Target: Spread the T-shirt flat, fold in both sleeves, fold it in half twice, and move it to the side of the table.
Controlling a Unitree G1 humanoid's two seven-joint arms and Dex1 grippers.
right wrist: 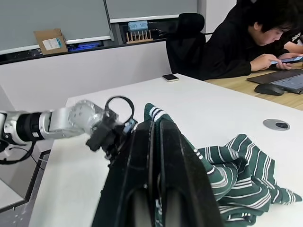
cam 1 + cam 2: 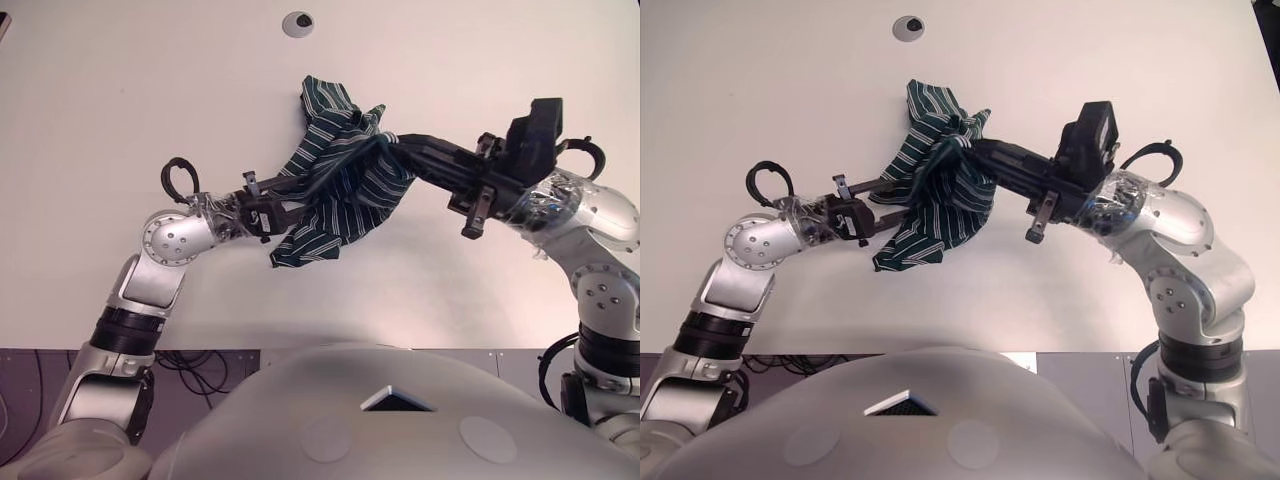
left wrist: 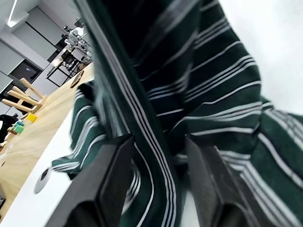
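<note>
**Item:** dark green, white-striped cotton-knit T-shirt (image 2: 340, 190).

**Location:** bunched over the middle of the white table (image 2: 150, 100), slung between the two arms. Its far end appears to touch the tabletop. A round grey cable grommet (image 2: 297, 23) sits well beyond it.

**Holds:**
- The right gripper (image 2: 385, 142) has its fingers pressed together on a striped edge at the upper right of the bunch.
- The left gripper (image 2: 290, 200) enters from the left with its fingers (image 3: 113, 179) spread. A fold of cloth runs between them.

**Handling (judged):**
- The cloth is light, limp and not fragile. It drapes and folds over itself wherever it is unsupported.
- It should slide easily on the smooth top, so lifting one point will drag the rest along.
- The best purchase is a hem, shoulder seam or sleeve edge, where doubled fabric gives the fingers something to bite.
- Two well-separated holds are needed to pull it flat.

**Orientation:**
- The long axis of the bunch runs diagonally, from the far end near table centre down to a corner nearer the robot's left.
- Collar, sleeves and front cannot be told apart in this crumpled state.
</note>
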